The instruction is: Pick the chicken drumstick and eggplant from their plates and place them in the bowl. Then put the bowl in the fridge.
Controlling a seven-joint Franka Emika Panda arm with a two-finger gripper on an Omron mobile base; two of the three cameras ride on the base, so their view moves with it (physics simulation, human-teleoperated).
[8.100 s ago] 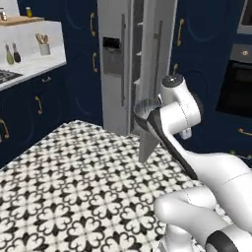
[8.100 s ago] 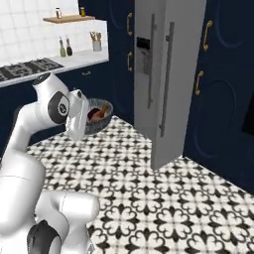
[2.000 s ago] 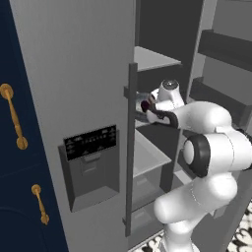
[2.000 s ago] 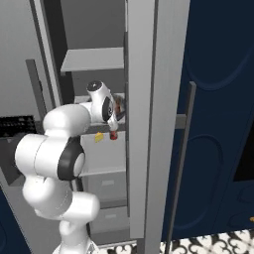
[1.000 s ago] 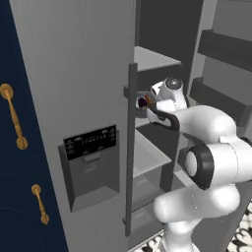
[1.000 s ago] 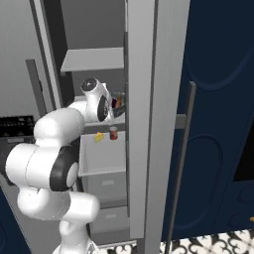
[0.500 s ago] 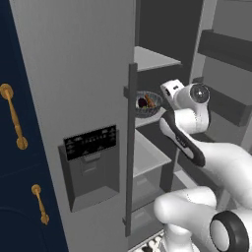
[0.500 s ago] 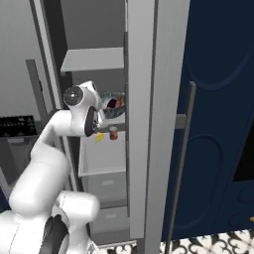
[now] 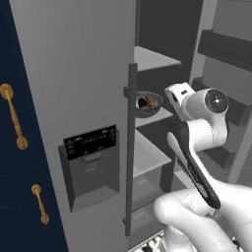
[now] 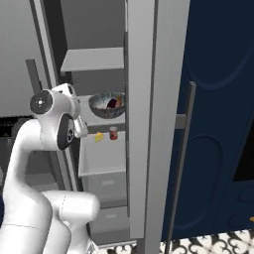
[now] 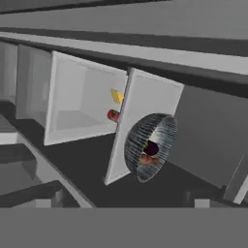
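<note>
Task status: the final step, placing the bowl in the fridge, appears to be essentially done. The round, deep, dark grey bowl with a speckled lighter inside (image 9: 146, 104) stands on a grey inner shelf (image 10: 104, 117) of the tall grey stainless-steel fridge (image 9: 74, 93), unsupported by the robot.

Contents of the bowl: one small reddish-brown chicken drumstick (image 11: 147, 160) and one small, glossy, dark purple eggplant (image 11: 151, 147), lying side by side and touching or nearly so.

Jaws: released and spread wide, holding nothing. The fingertips themselves cannot be made out in the hand view; the white hand (image 9: 179, 98) sits just clear of the shelf, with the bowl ahead of the jaws and apart from them.

Next move, as a judgement: little remains but to draw the arm back out of the compartment without brushing the bowl or the open door edge. Closing the door is not asked for by the task sentence.

Count:
- bowls: one
- drumsticks: one
- eggplants: one
- other items in the fridge: one small red can-like object (image 10: 113, 133) and one small yellow wedge (image 10: 99, 137), both on the white drawer shelf below the bowl, further from the jaws than the bowl
- plates: none to count at this position
- gold handles on the navy cabinet (image 9: 19, 197) beside the fridge: two in the left base view
</note>
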